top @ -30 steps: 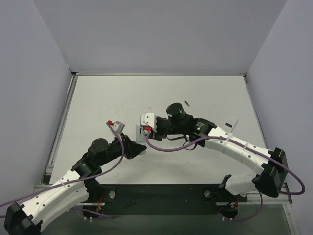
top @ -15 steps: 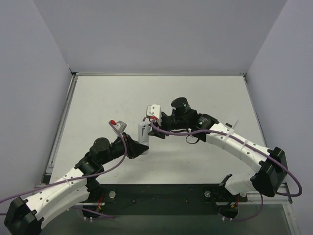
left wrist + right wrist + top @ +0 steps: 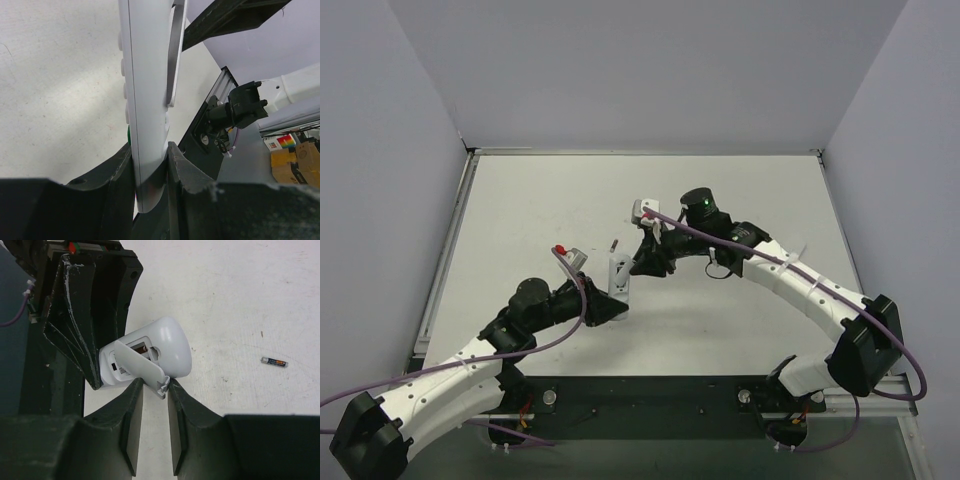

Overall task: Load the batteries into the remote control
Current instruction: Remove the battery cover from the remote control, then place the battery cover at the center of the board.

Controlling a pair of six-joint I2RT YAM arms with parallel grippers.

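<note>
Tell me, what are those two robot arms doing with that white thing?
The left gripper is holding the white remote control upright, squeezed shut on its lower end. The right gripper straddles the edge of the battery cover, which sticks out half-open from the remote's back. It is hard to tell whether it is squeezing the cover. One battery lies loose on the table.
</note>
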